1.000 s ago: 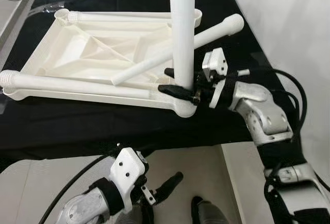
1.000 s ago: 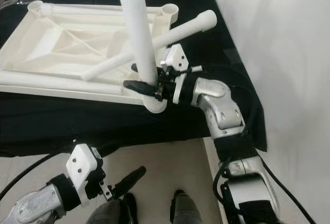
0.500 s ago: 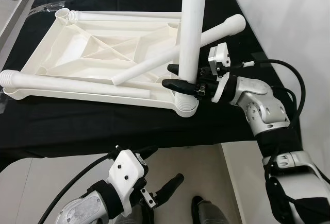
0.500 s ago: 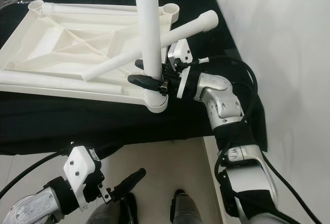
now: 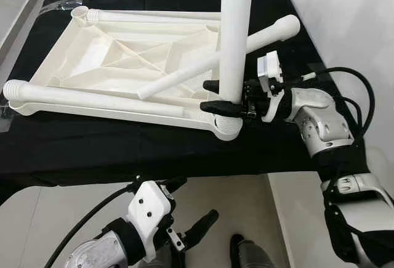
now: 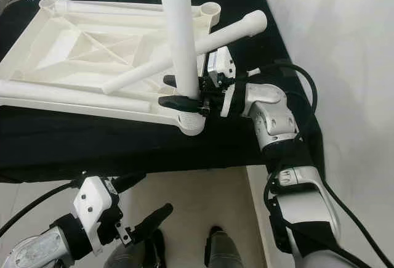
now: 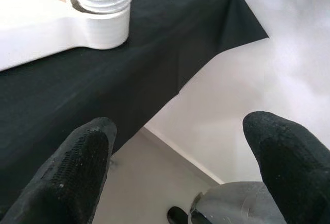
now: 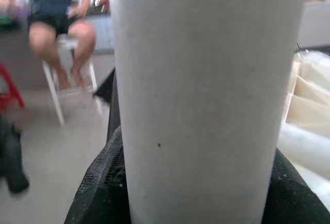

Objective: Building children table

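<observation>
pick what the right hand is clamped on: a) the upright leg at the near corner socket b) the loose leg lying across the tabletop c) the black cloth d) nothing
a: the right hand is shut on the upright leg, just above the near corner socket of the upside-down tabletop.

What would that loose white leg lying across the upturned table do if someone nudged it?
The loose leg is a smooth round tube lying slantwise on the tabletop's ribs, so it would probably roll or slide. It looks like hollow plastic, likely stiff yet light. Its knobbed end overhangs the frame, so it might tip off.
</observation>
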{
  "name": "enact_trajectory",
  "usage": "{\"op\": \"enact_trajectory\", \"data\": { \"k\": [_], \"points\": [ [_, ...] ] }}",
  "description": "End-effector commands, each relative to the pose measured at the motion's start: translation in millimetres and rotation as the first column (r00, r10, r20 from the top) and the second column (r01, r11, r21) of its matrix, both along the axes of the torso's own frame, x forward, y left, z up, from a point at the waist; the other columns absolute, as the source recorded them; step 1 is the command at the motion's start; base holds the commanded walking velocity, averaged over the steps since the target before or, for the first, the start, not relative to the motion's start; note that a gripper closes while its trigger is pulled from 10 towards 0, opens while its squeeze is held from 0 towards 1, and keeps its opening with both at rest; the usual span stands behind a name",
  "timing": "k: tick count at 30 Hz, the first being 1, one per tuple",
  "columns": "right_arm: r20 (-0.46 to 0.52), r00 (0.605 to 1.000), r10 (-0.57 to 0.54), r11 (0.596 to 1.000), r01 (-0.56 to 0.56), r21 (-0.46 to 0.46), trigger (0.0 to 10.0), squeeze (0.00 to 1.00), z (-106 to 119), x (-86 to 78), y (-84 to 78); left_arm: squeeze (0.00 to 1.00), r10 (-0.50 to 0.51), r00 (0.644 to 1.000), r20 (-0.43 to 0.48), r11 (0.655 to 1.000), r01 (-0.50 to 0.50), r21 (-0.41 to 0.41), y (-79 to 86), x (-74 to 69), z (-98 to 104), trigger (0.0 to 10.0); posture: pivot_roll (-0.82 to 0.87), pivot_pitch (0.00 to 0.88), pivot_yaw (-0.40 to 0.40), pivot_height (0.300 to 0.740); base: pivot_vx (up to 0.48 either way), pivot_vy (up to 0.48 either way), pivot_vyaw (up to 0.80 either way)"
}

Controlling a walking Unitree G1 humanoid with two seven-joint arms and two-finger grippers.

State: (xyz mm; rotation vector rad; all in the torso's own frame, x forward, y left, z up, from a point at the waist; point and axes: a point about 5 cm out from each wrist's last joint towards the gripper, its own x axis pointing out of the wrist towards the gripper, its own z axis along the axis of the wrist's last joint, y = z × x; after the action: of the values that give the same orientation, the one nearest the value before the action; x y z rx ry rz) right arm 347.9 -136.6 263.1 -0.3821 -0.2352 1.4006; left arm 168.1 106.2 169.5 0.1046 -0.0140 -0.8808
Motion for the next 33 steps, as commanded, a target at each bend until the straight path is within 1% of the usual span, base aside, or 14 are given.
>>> {"op": "enact_trajectory", "data": {
  "k": [1,4,8,10,12,16,20,22,23,26,27,29,31,33],
  "points": [
    [-0.051,0.998,0.025,0.993,-0.031,-0.118,10.0,0.0,-26.6,-2.6,3.6,0.0,-0.015,1.0,-0.026,1.0,0.015,0.015,1.8,-4.4,-1.7,10.0,0.1,0.352,0.068,0.74,0.0,0.0,0.0],
    [-0.029,1.0,0.007,0.993,-0.01,-0.116,10.0,0.0,-25.0,1.0,4.6,0.0,-0.015,1.0,-0.027,1.0,0.015,0.018,2.3,-4.6,-1.5,10.0,0.1,0.351,0.069,0.74,0.0,0.0,0.0],
    [-0.027,0.998,-0.054,0.996,0.052,-0.071,10.0,0.0,-17.1,11.4,3.9,0.0,-0.016,0.999,-0.027,1.0,0.017,0.023,2.0,-4.3,-1.7,10.0,0.11,0.35,0.068,0.74,0.0,0.0,0.0],
    [-0.03,0.998,-0.062,0.996,0.06,-0.059,10.0,0.0,-15.0,13.0,3.8,0.0,-0.016,1.0,-0.027,1.0,0.017,0.023,1.9,-4.2,-1.7,10.0,0.11,0.35,0.068,0.74,0.0,0.0,0.0],
    [-0.041,0.998,-0.046,0.998,0.044,-0.047,10.0,0.0,-12.4,13.0,3.9,0.0,-0.015,1.0,-0.026,1.0,0.015,0.024,1.7,-4.2,-1.6,10.0,0.11,0.35,0.067,0.74,0.0,0.0,0.0],
    [-0.096,0.995,0.032,0.999,-0.035,-0.025,10.0,0.0,-10.3,8.1,4.5,0.0,-0.012,1.0,-0.027,1.0,0.013,0.022,1.7,-4.0,-1.3,10.0,0.1,0.351,0.065,0.74,0.0,0.0,0.0],
    [-0.132,0.991,0.032,0.999,-0.032,0.001,10.0,0.0,-12.0,10.0,5.6,0.0,-0.013,1.0,-0.028,1.0,0.013,0.02,1.6,-3.5,-1.2,10.0,0.1,0.348,0.064,0.74,0.0,0.0,0.0],
    [-0.144,0.989,-0.039,0.999,0.043,0.029,10.0,0.0,-15.8,16.6,6.3,0.0,-0.013,1.0,-0.029,1.0,0.013,0.018,1.3,-3.1,-1.3,10.0,0.09,0.345,0.059,0.74,0.0,0.0,0.0],
    [-0.144,0.989,-0.039,0.999,0.043,0.029,10.0,0.0,-15.8,16.6,6.3,0.0,-0.013,1.0,-0.029,1.0,0.013,0.018,1.3,-3.1,-1.3,10.0,0.09,0.345,0.059,0.74,0.0,0.0,0.0],
    [-0.164,0.975,-0.148,0.982,0.164,0.09,10.0,0.0,-18.7,23.3,4.2,0.0,-0.009,1.0,-0.027,1.0,0.009,0.016,0.7,-2.4,-1.6,10.0,0.09,0.339,0.057,0.74,0.0,0.0,0.0],
    [-0.164,0.975,-0.148,0.982,0.164,0.09,10.0,0.0,-18.7,23.3,4.2,0.0,-0.009,1.0,-0.027,1.0,0.009,0.016,0.7,-2.4,-1.6,10.0,0.09,0.339,0.057,0.74,0.0,0.0,0.0],
    [-0.164,0.966,-0.202,0.97,0.22,0.104,10.0,0.0,-20.9,24.5,2.0,0.0,-0.007,1.0,-0.026,1.0,0.008,0.015,0.4,-1.7,-1.9,10.0,0.09,0.336,0.057,0.74,0.0,0.0,0.0],
    [-0.164,0.966,-0.202,0.97,0.22,0.104,10.0,0.0,-20.9,24.5,2.0,0.0,-0.007,1.0,-0.026,1.0,0.008,0.015,0.4,-1.7,-1.9,10.0,0.09,0.336,0.057,0.74,0.0,0.0,0.0],
    [-0.166,0.946,-0.28,0.947,0.3,0.115,10.0,0.0,-23.6,24.3,-2.8,0.0,-0.007,1.0,-0.027,1.0,0.007,0.009,0.0,-1.0,-2.3,10.0,0.08,0.33,0.056,0.74,0.0,0.0,0.0]
  ]
}}
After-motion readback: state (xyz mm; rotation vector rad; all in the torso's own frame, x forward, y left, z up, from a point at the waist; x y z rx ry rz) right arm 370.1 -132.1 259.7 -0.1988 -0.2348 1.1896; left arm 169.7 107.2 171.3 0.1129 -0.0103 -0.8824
